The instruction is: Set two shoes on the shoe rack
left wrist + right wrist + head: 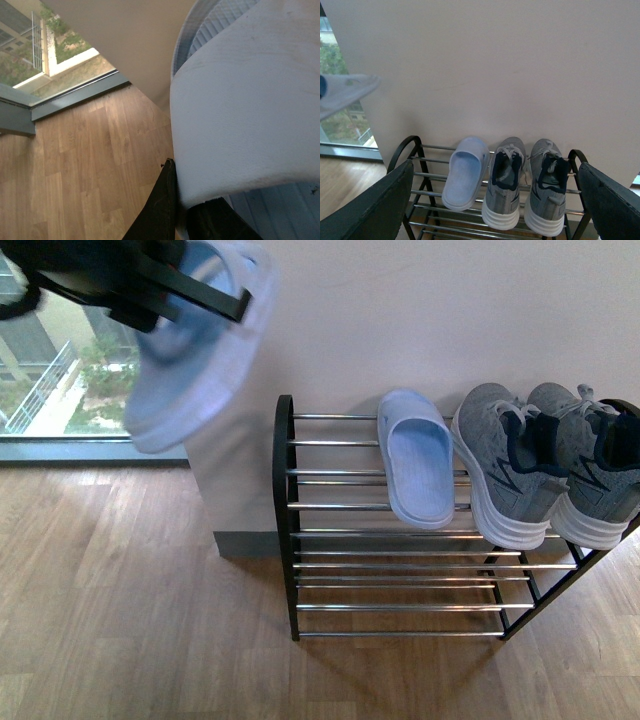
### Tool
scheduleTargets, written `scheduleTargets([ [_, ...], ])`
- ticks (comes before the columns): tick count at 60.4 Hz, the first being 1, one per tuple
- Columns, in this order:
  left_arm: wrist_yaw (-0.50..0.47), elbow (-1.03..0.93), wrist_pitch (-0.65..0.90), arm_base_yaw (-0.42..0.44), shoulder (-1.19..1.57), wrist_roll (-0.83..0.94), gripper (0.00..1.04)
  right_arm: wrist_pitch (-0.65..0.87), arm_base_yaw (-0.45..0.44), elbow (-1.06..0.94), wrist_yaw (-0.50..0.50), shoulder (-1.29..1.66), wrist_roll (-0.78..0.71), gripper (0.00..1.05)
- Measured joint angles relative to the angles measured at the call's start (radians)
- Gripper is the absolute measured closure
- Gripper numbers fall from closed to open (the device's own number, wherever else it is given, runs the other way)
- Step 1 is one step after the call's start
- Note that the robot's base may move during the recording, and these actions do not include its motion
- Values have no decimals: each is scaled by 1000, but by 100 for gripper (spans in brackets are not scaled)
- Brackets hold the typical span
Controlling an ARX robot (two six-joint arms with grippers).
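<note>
High at the left of the front view, the left gripper (175, 285) has its jaws clamped on a pale blue slide (195, 350), held in the air in front of the window (55, 380), well apart from the rack (288, 530). On the rack's top tier lie, left to right, the second slide (415, 458) and two grey sneakers (510, 465), close side by side with heels toward the camera. The right gripper (485, 200) faces the rack with its jaws wide apart, holding nothing.
</note>
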Motion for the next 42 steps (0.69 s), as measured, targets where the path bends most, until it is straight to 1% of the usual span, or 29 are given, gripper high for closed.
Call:
scheduleTargets([
  [4,-19,46,24,-18,73,29,103,0,0,0,0,0,0,9],
  [9,-72,127,78,-37,190,113,103,0,0,0,0,0,0,9],
  [15,-99,206,120,-47,298,188,103,0,0,0,0,0,0,9],
  [23,-98,278,145,-58,401,230,103,0,0,0,0,0,0,9],
  [42,-92,454,158,-96,603,227,103,0,0,0,0,0,0,9],
])
